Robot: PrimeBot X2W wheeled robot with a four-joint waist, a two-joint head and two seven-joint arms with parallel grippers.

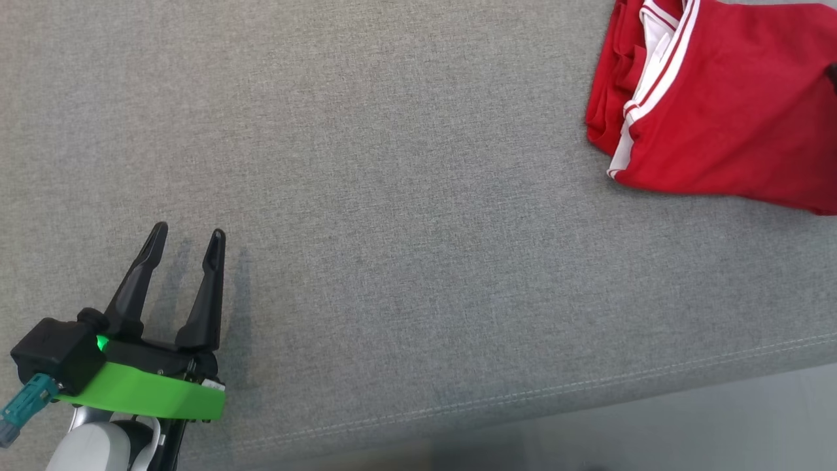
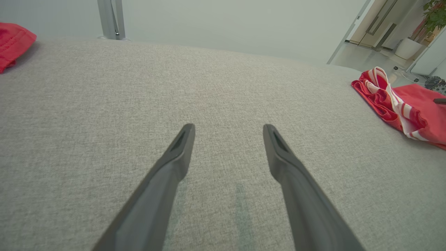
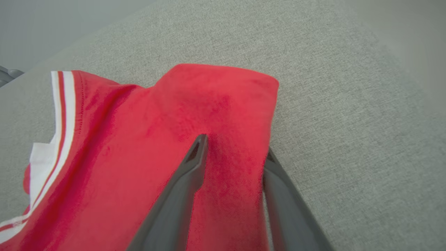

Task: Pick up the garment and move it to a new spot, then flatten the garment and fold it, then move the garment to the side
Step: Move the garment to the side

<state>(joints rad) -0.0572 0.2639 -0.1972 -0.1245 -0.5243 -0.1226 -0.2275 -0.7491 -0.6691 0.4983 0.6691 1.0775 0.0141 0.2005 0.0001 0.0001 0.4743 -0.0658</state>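
Note:
The garment [image 1: 719,98] is red with white-striped trim and lies folded at the far right of the grey fabric surface [image 1: 405,196]. It also appears at the right edge of the left wrist view as the garment [image 2: 407,104]. In the right wrist view my right gripper [image 3: 233,146] stands over a corner of the garment [image 3: 195,101]. Its fingers are parted, with red cloth lying slack between them and over the right fingertip. My left gripper [image 1: 188,234] rests open over bare surface at the lower left, far from the garment, with nothing between its fingers [image 2: 181,146].
The surface's stitched front edge [image 1: 588,386] runs along the bottom, with pale floor [image 1: 719,425] beyond it. Another piece of red cloth [image 2: 14,38] lies at the far corner in the left wrist view, near a metal post [image 2: 109,19].

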